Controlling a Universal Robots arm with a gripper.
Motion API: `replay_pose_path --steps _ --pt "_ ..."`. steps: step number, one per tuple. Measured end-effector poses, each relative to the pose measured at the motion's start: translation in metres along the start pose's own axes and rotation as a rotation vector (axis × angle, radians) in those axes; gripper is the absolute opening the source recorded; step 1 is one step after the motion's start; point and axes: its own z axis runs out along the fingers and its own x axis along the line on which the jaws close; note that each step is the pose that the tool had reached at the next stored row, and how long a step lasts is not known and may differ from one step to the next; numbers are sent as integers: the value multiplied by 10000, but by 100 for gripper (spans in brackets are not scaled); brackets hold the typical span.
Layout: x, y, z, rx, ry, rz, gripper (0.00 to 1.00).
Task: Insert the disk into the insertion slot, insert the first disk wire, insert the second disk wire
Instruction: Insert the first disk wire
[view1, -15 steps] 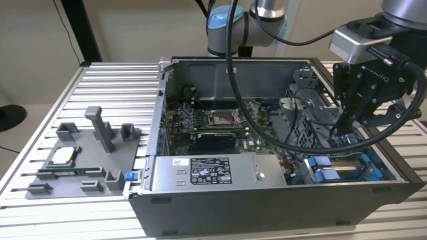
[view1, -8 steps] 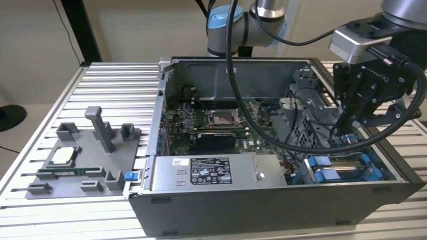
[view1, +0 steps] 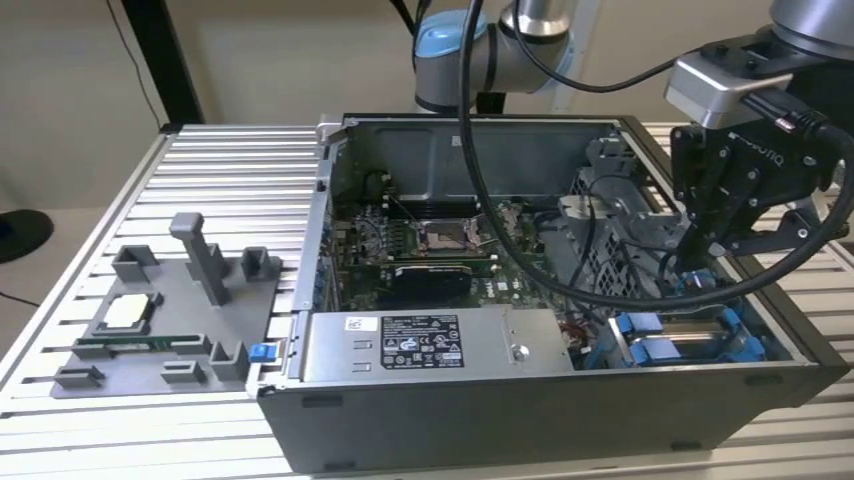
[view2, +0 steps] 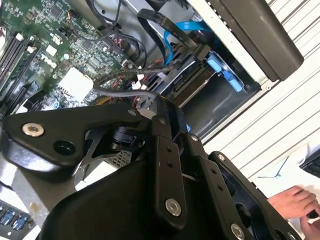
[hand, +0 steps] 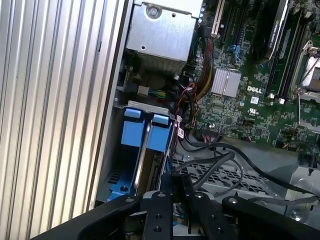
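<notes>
The tip of my gripper (view1: 707, 245) is lost behind black cables (view1: 601, 290) at the right of the exterior view, where the top edge cuts off my arm (view1: 454, 45); my gripper's black body covers part of the disk (hand: 135, 132) in the first wrist view, and the second wrist view's edge crops a person's hand (view2: 295, 202).

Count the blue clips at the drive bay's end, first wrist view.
2. One blue clip sits next to the case side wall; the other is beside it, toward the motherboard. Others may be hidden.
</notes>
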Motion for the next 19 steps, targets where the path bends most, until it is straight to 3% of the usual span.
replay_pose_path --steps 11,19 --pt "140 -132 3 -129 -23 13 0" --pt "208 -137 10 -147 -20 248 0"
